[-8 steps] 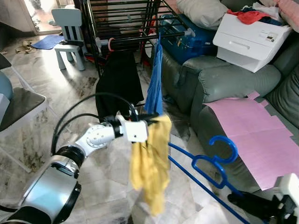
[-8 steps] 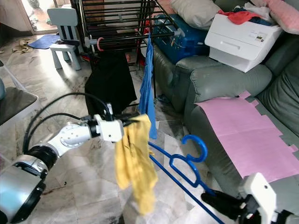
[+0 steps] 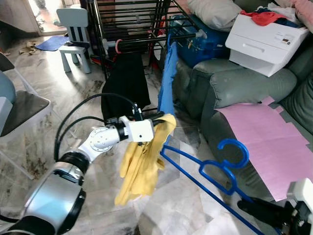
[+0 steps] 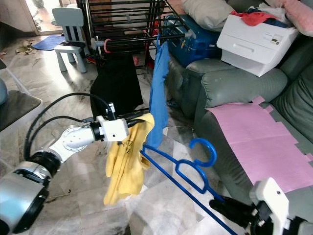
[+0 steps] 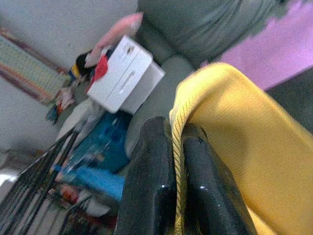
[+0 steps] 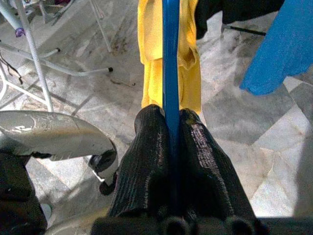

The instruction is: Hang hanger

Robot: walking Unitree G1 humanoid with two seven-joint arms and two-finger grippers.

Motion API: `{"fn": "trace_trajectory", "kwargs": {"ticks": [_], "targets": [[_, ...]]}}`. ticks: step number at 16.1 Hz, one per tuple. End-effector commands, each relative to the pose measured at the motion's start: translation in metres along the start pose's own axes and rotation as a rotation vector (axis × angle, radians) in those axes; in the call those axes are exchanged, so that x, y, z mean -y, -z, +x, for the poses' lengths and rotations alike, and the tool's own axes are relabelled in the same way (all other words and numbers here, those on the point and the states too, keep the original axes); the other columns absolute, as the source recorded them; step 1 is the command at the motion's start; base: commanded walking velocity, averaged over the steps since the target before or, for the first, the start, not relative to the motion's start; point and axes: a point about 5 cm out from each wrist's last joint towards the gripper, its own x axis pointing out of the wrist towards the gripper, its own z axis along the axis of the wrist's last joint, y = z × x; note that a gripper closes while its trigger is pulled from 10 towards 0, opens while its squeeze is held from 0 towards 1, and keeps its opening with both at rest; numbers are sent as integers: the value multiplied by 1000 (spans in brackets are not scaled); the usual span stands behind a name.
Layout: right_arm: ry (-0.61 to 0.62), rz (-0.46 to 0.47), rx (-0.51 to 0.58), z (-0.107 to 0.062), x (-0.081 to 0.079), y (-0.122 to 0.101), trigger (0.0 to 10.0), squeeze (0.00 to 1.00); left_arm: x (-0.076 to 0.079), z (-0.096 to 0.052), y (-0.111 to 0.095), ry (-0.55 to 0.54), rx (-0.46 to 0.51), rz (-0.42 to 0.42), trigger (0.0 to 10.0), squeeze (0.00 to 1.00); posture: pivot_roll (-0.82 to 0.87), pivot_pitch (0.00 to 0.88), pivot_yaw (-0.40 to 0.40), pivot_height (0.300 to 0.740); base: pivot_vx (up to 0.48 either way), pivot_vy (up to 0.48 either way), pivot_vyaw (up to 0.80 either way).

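Nearest, low on the right, the right gripper (image 6: 171, 128) has its fingers (image 6: 144, 142) clenched on the bar of the blue hanger (image 3: 215, 169), which slants up over the marble floor (image 3: 63, 98) with its hook beside the grey sofa (image 3: 244, 88). Farther out, the left gripper (image 5: 176, 161) grasps the edge of a yellow cloth (image 3: 142, 164) (it hangs limp, touching the hanger's far end). Beyond, a blue garment (image 3: 168, 81) and a black one (image 3: 126, 81) hang from the black drying rack (image 3: 132, 24).
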Motion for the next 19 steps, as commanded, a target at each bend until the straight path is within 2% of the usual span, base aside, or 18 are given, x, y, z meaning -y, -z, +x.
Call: {"fn": "trace_trajectory", "kwargs": {"ticks": [1, 4, 6, 7, 12, 14, 16, 19], "targets": [[-6, -17, 8, 2, 2, -2, 10000, 0, -3, 3, -9, -1, 80, -2, 10000, 0, -12, 0, 3, 740, 0, 0, 0], [22, -36, 21, 3, 9, -6, 10000, 0, 4, 2, -13, 40, 128, -24, 10000, 0, -5, 0, -3, 740, 0, 0, 0], [32, -38, 9, -3, 10, -6, 10000, 0, 7, -5, -6, 49, 92, -39, 10000, 0, -3, 0, -7, 740, 0, 0, 0], [36, -31, -17, -11, 9, -2, 10000, 0, 6, -9, -2, 44, 58, -41, 10000, 0, -6, 0, -7, 740, 0, 0, 0], [54, -16, -56, -26, 9, 3, 10000, 0, -4, -10, -1, 29, 48, -53, 10000, 0, -14, 0, -3, 740, 0, 0, 0], [60, -8, -59, -25, 10, 5, 10000, 0, -7, -7, -7, 40, 90, -47, 10000, 0, -13, 0, -2, 740, 0, 0, 0], [53, 0, -61, -21, 8, 10, 10000, 0, -3, 0, -19, 87, 183, -11, 10000, 0, -6, 0, -2, 740, 0, 0, 0], [67, -8, -52, -19, 12, 9, 10000, 0, 3, 4, -28, 125, 250, -11, 10000, 0, -2, 0, -3, 740, 0, 0, 0]]}}
